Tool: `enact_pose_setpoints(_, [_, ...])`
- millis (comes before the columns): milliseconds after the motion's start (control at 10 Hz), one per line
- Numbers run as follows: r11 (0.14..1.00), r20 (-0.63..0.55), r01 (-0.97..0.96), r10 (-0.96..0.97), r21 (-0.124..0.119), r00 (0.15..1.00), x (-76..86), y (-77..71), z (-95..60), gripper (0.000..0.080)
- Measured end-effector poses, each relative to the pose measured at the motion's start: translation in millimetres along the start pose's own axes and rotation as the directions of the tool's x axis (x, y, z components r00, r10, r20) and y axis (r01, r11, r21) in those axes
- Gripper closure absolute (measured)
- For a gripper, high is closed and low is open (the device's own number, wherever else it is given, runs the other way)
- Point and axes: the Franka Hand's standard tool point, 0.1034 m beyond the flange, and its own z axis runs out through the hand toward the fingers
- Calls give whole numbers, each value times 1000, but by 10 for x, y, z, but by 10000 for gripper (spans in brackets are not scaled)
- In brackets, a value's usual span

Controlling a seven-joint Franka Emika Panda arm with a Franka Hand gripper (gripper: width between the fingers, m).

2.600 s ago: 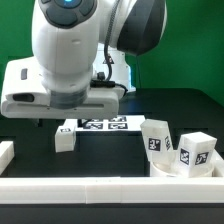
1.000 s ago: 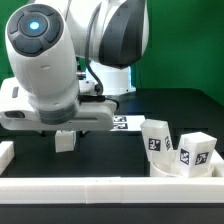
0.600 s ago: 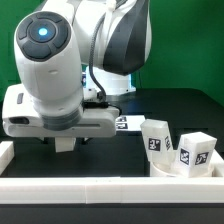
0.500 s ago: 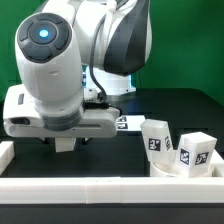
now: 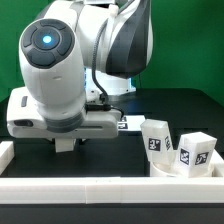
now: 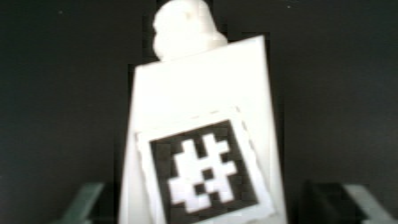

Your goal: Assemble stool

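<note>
A white stool leg [image 5: 65,144] lies on the black table at the exterior view's left, partly hidden under my hand. My gripper [image 5: 66,137] is low over it. In the wrist view the leg [image 6: 199,120] fills the middle, showing its black-and-white tag [image 6: 210,165] and a knob at its far end. My gripper [image 6: 214,208] is open; the dark fingers [image 6: 89,203] stand on either side of the leg with a small gap to it. Two more legs [image 5: 156,137] [image 5: 195,150] stand at the right, on the round rimmed disc [image 5: 170,170].
The marker board [image 5: 124,125] lies behind the gripper, mostly hidden by the arm. A long white border rail [image 5: 100,190] runs along the front, and a short rail piece [image 5: 6,152] sits at the left. Green backdrop behind.
The arm has swung and come down over the left leg, now covering most of it and the marker board. In the last half second it shifted slightly right. Leg and other parts have not moved.
</note>
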Motion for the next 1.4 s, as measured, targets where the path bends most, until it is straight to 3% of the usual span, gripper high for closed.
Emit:
enact_pose_setpoints(100, [1000, 0, 0, 0, 0, 1000, -2, 4, -6, 475])
enact_pose_setpoints(400, [1000, -14, 2, -2, -3, 1000, 26, 4, -80, 475])
enact_pose_setpoints(600, [1000, -25, 1, -1, 4, 1000, -27, -81, -289, 475])
enact_pose_setpoints(800, [996, -40, -84, 85, 32, 996, -112, -270, -514, 475])
enact_pose_setpoints(1000, [979, -62, -199, 202, 40, 977, -162, -688, -722, 475])
enact_pose_setpoints(1100, [972, -64, -230, 233, 49, 970, -179, -779, -808, 475])
enact_pose_setpoints(1200, [967, -68, -250, 253, 49, 965, -178, -791, -893, 475])
enact_pose_setpoints(1300, [972, -73, -237, 236, -3, 969, -172, -696, -876, 475])
enact_pose_setpoints(1400, [971, -84, -237, 237, 3, 968, -146, -709, -874, 475])
